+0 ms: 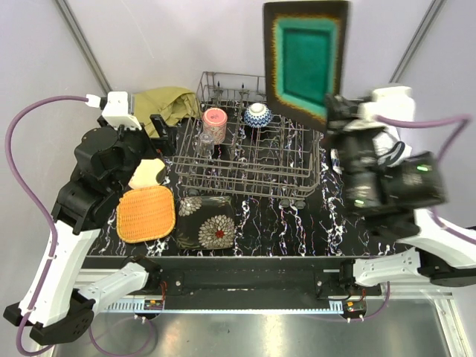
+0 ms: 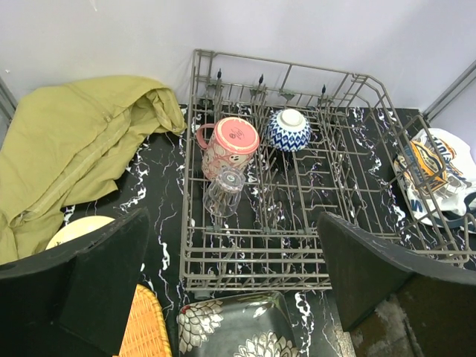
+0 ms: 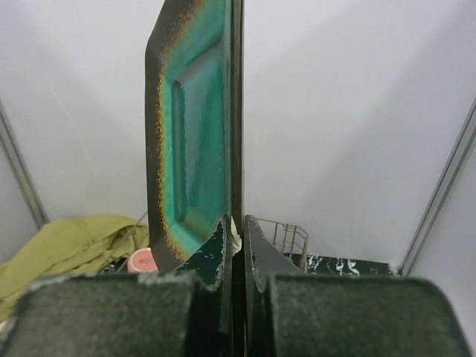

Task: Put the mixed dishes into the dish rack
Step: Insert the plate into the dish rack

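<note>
My right gripper [image 1: 336, 111] is shut on the lower edge of the teal square plate [image 1: 306, 59], holding it upright high above the right end of the grey wire dish rack [image 1: 245, 178]; in the right wrist view the plate [image 3: 190, 126] stands on edge between my fingers. The rack holds a pink cup [image 1: 214, 121], a clear glass [image 1: 206, 141] and a blue patterned bowl [image 1: 256, 114]. My left gripper [image 1: 160, 130] is open and empty beside the rack's left end. On the table lie an orange woven-look plate [image 1: 146, 213], a cream plate [image 1: 146, 173] and a dark floral plate [image 1: 206, 222].
An olive-yellow cloth [image 1: 169, 103] is bunched behind the left gripper at the back left. A white printed cloth [image 2: 439, 175] lies right of the rack, mostly hidden behind my right arm in the top view. Metal frame poles [image 1: 82, 41] rise at both back corners.
</note>
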### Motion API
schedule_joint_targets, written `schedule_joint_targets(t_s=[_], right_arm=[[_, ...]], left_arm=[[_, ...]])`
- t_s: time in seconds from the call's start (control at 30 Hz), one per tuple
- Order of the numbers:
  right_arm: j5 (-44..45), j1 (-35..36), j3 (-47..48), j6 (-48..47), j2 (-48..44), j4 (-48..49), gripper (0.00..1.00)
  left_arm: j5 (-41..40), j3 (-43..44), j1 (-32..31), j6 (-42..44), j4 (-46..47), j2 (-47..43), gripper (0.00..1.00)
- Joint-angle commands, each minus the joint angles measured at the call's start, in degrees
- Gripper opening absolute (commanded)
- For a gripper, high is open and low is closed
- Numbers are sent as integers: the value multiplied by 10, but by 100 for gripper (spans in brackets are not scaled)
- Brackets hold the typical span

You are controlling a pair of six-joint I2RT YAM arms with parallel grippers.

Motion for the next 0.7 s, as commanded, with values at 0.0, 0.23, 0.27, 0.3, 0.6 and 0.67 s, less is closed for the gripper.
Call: schedule_joint_targets(t_s=[0.0, 0.23, 0.27, 0.3, 0.6, 0.67], right_arm=[[-95, -59, 52, 1, 45, 57, 0], [-185, -209, 107, 210, 107, -117, 0], [-194, -220, 112, 217, 115, -121, 0], [-201, -232, 118, 222, 123, -127, 0], [-315, -382, 252, 335, 240, -313, 0], [-351, -419, 268, 345, 257, -331, 0]], left_arm=[[9, -3, 6, -2, 39, -2, 99], [1, -6, 9, 4, 38, -9, 99], [1, -6, 9, 4, 38, -9, 99], [1, -7, 9, 5, 38, -9, 99], [5, -11, 13, 8, 44, -5, 99], [5, -12, 14, 13, 46, -1, 99]])
